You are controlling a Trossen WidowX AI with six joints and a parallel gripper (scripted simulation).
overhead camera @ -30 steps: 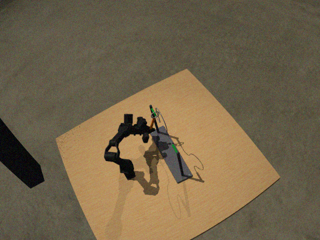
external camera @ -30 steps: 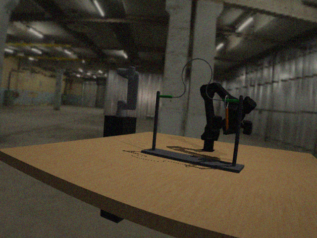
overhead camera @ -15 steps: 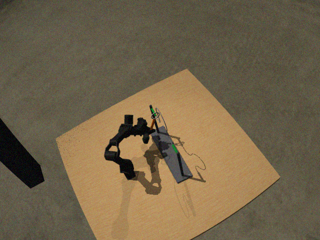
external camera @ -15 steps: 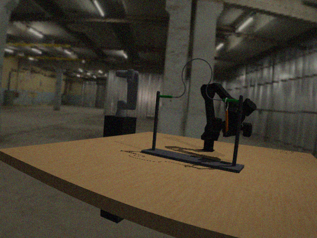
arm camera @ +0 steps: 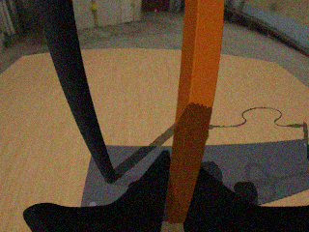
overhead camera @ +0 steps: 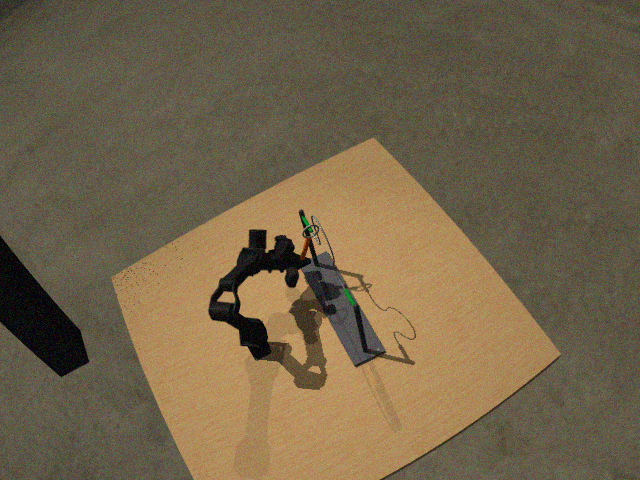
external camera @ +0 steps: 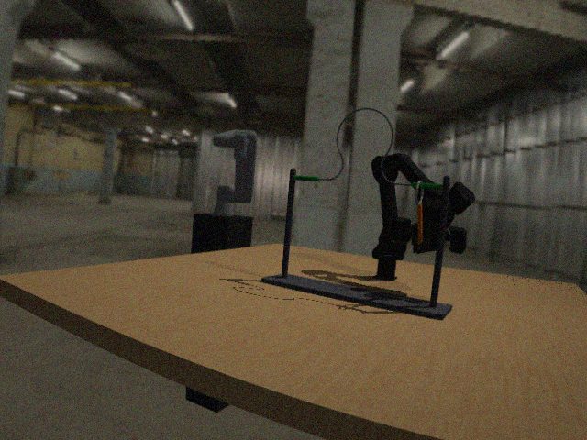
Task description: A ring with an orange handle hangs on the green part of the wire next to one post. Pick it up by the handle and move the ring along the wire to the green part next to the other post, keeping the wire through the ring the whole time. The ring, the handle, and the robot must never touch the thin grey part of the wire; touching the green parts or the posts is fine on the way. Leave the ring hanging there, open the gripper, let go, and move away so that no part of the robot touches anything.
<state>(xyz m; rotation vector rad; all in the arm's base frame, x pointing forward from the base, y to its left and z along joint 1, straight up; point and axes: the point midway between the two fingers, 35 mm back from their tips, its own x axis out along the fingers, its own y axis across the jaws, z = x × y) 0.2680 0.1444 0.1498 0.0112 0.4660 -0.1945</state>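
My gripper (overhead camera: 304, 261) (external camera: 418, 243) (arm camera: 172, 156) is shut on the lower end of the orange handle (overhead camera: 306, 248) (external camera: 420, 222) (arm camera: 200, 72), which stands roughly upright. The ring (overhead camera: 303, 232) (external camera: 420, 192) at its top is around the green part (overhead camera: 305, 221) (external camera: 432, 186) beside the near post (overhead camera: 313, 254) (external camera: 439, 256) (arm camera: 79, 101), close to that part's inner end, and is seen almost edge-on in the exterior view. Whether the ring touches the green part is too small to tell. The ring is out of the wrist view.
The thin grey wire (external camera: 365, 108) runs about level, then rises in a tall loop towards the other green part (overhead camera: 349, 297) (external camera: 306, 178) at the other post (overhead camera: 360, 330) (external camera: 288, 227). Both posts stand on a grey base (overhead camera: 365, 356) (external camera: 322, 286) (arm camera: 261, 150) on the wooden table (overhead camera: 465, 310) (external camera: 237, 322).
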